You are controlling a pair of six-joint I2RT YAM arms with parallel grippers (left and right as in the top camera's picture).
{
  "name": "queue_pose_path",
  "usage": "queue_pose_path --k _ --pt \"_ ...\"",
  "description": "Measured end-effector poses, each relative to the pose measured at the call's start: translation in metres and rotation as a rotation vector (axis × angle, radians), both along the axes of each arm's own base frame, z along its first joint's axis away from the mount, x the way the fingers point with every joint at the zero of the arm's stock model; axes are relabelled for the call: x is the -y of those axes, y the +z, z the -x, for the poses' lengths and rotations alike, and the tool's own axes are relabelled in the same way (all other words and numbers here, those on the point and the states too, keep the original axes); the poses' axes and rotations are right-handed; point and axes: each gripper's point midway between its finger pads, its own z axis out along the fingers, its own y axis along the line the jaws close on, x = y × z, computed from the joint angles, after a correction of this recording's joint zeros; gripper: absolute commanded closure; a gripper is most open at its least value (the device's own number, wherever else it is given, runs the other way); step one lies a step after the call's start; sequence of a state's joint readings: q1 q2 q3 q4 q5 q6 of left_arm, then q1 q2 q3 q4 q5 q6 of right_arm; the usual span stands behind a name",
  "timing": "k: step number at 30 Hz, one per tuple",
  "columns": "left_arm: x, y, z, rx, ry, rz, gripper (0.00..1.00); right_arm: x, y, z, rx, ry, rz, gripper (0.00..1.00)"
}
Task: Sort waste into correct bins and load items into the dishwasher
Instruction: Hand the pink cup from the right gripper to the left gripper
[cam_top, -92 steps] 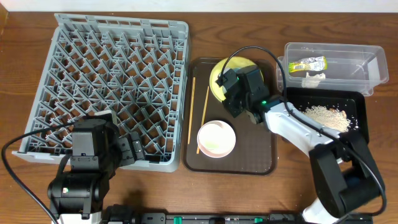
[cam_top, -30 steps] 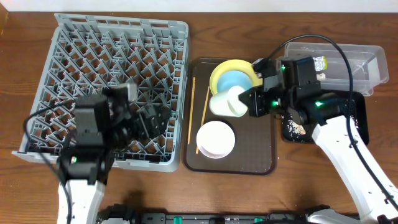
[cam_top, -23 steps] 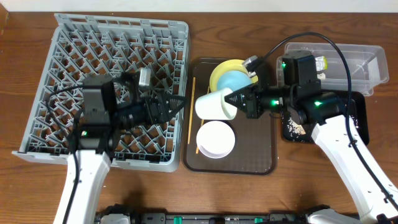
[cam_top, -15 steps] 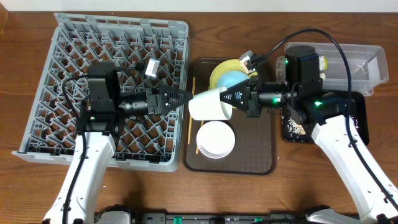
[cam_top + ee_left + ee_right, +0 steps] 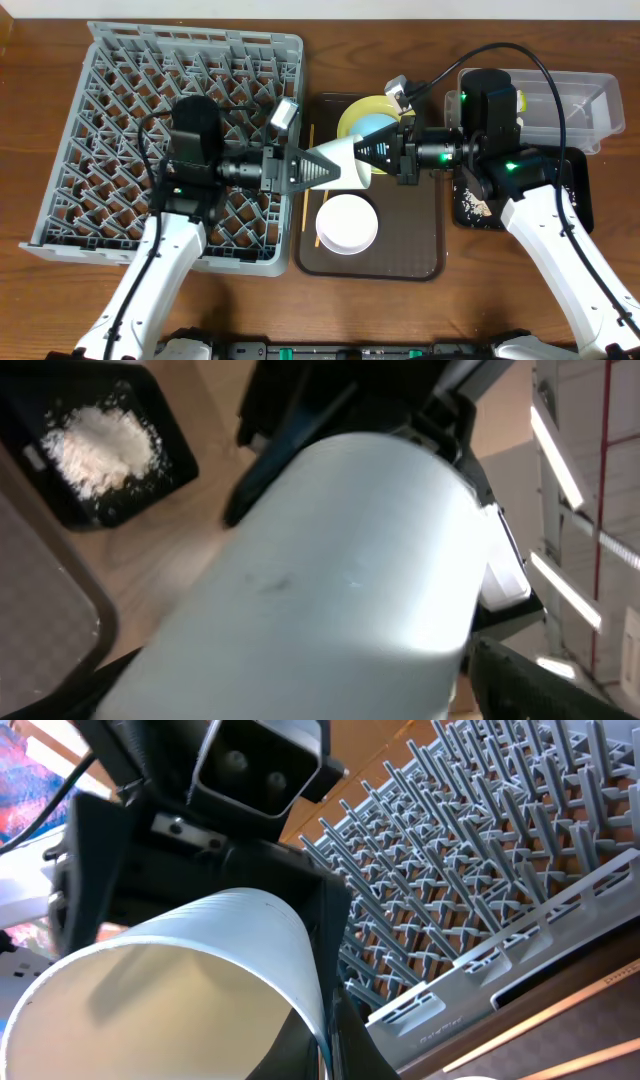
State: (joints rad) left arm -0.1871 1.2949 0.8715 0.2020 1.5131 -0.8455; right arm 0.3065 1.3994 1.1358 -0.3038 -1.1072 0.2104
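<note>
— Right gripper [image 5: 372,155] clamped on what, for the caption?
— On the rim of the small white cup [image 5: 338,162]; the cup lies on its side in mid-air, mouth toward the right arm [image 5: 540,225], base toward the left arm [image 5: 160,260].
— And the left gripper [image 5: 306,168]?
— Jaws spread wide, one on either side of the cup's base; whether they touch it I cannot tell.
— Arm poses?
— Near mirror images from overhead; the left arm rises from the near-left corner, bends over the dish rack [image 5: 120,90], and its wrist runs level to the right; the right arm rises from the near-right corner, bends over the black tray [image 5: 578,195] and the clear tub [image 5: 580,100], and its wrist runs level to the left; the two meet nose to nose above the left edge of the brown serving tray [image 5: 400,250].
— Surroundings, biggest first?
— Grey dish rack on the left; brown serving tray at centre; clear tub at far right, black tray just in front of it, rice-like crumbs [image 5: 98,442] heaped inside the black tray; on the brown tray, the yellow plate [image 5: 350,118] at the back with the light blue bowl [image 5: 375,128] on it; the white bowl [image 5: 347,222] nearer the front; the chopsticks [image 5: 305,205] along that tray's left edge, partly beneath the cup.
</note>
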Motion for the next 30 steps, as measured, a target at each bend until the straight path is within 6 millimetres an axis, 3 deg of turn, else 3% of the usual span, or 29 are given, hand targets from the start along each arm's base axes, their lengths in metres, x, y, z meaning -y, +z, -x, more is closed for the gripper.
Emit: queue_pose_path --k 14,23,30 --pt "0.006 0.009 -0.001 0.002 0.000 0.007 0.29 0.000 0.001 0.004 -0.022 0.020 -0.012 0.99" --pt "0.005 0.008 -0.001 0.054 -0.003 0.012 0.52 0.001 -0.001 0.007 -0.051 0.022 -0.009 0.99" --pt "0.007 0.007 -0.007 0.163 0.033 0.008 0.64 0.005 -0.010 0.009 -0.103 0.007 0.019 0.76"
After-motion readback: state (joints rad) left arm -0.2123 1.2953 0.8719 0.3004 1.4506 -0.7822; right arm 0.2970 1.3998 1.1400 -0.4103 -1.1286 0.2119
